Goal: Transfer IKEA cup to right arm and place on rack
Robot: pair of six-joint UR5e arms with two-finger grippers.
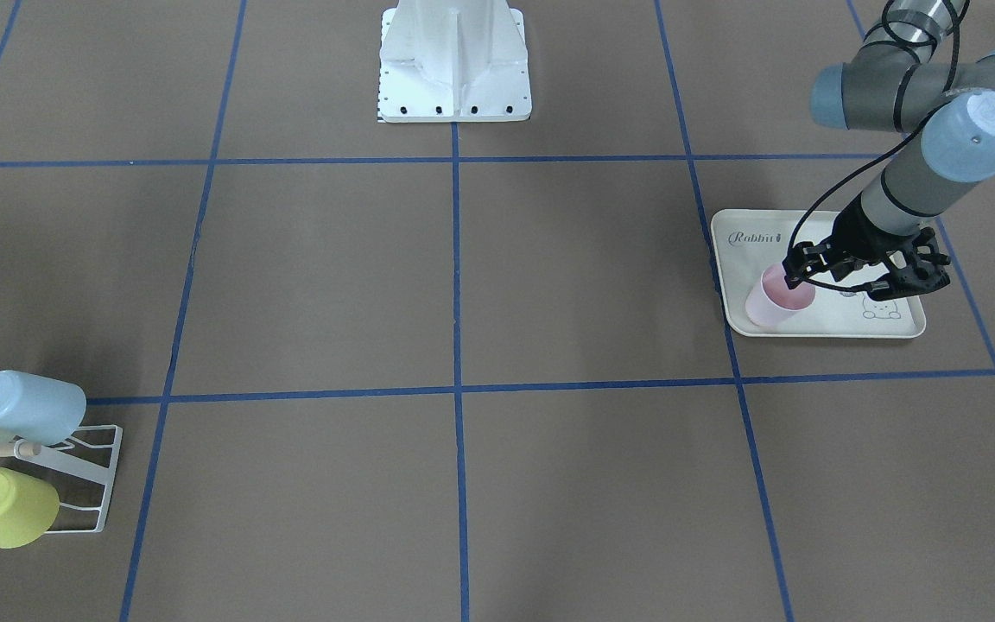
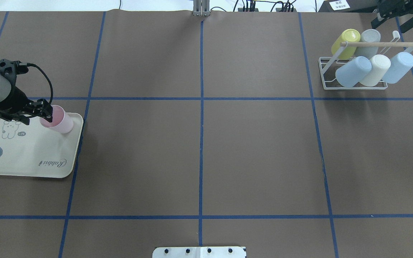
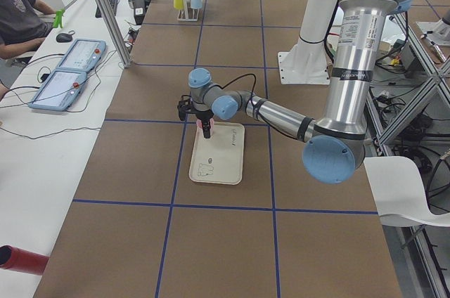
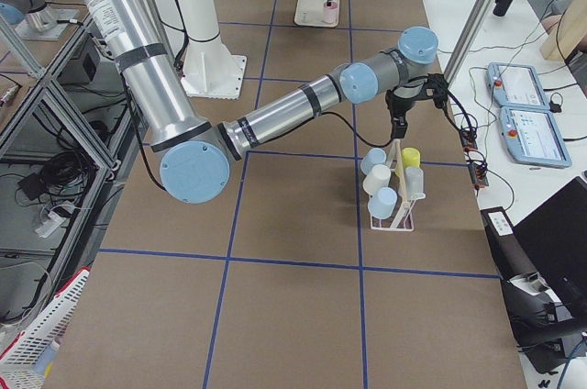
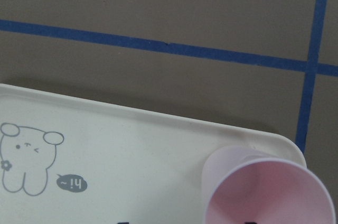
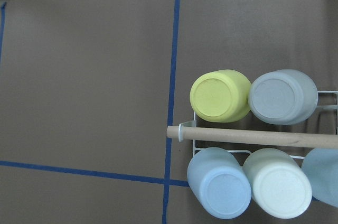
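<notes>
Pink IKEA cup [image 2: 61, 123] on tray [image 2: 31, 157]; left gripper [image 2: 47, 111] at rim, closure indeterminate. Handover and rack [image 2: 326, 73] placement outstanding.

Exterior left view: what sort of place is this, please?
Probably a robotics lab or test cell. The large left arm reaches over a table taped into a blue grid, two control tablets lie on a side bench, and a seated person works there.
</notes>
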